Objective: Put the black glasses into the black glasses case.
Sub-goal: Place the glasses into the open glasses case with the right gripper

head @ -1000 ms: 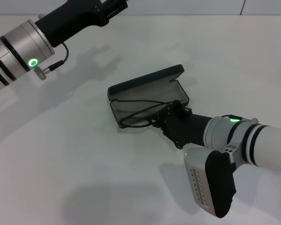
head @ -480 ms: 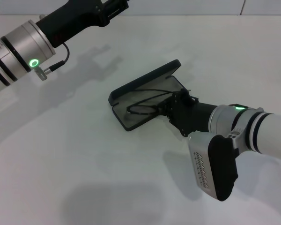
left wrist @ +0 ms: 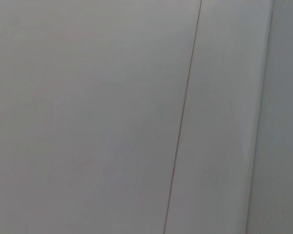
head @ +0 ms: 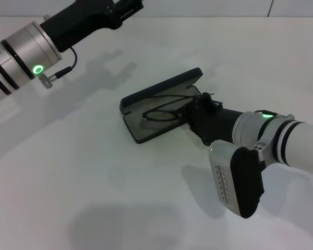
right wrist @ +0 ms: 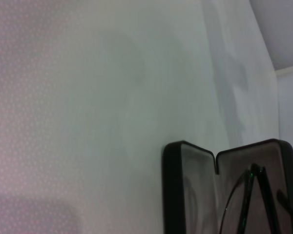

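black glasses (head: 164, 111) – inside open black glasses case (head: 146, 130) | right pincer (head: 194, 110) at case – grip state unclear | left arm parked

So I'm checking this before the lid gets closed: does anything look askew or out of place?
Nothing is spilled or visibly damaged. The black glasses lie in the open black glasses case, which sits diagonally on the table. The right gripper is at the case's end; the left gripper is partly in view.

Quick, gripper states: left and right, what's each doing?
Left gripper: partly in view, arm parked.
Right gripper: at the open black hard glasses case, over the thin black-framed glasses; grip cannot be told.
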`<move>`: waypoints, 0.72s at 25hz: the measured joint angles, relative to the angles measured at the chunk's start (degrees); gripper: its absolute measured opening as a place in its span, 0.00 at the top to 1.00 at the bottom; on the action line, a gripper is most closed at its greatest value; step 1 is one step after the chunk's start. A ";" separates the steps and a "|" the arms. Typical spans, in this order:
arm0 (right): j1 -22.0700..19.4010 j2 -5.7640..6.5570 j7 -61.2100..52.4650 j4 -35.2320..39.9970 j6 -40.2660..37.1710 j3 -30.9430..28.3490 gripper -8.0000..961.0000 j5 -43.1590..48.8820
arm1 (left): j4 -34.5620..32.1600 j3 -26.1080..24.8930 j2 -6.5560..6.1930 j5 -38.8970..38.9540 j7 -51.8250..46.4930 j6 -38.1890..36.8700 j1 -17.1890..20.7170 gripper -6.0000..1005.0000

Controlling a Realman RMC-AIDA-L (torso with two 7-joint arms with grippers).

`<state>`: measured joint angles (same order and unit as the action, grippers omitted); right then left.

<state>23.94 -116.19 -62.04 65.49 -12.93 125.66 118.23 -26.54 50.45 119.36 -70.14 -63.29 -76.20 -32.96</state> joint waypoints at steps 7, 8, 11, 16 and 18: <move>1.06 -0.01 0.03 -1.04 2.22 0.51 0.87 0.00 | 0.00 0.00 0.00 0.09 0.09 0.00 0.00 0.35; 1.24 0.01 0.03 -1.27 2.70 0.71 0.87 -0.02 | 0.00 0.00 0.00 0.09 0.09 0.00 0.00 0.35; 2.10 0.00 -0.10 -2.65 5.56 2.38 0.87 -0.37 | 0.00 -0.01 0.00 0.09 0.11 0.00 0.00 0.35; 2.66 0.00 -0.20 -3.88 8.77 5.00 0.86 -0.51 | 0.00 0.00 -0.01 0.14 0.54 0.00 0.10 0.35; 2.54 0.00 -0.26 -3.70 9.04 5.30 0.86 -0.61 | 0.00 0.00 -0.01 0.15 0.62 0.00 0.17 0.35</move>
<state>26.48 -116.19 -62.30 61.79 -3.89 130.96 117.61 -26.54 50.45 119.35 -69.99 -62.67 -76.20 -32.79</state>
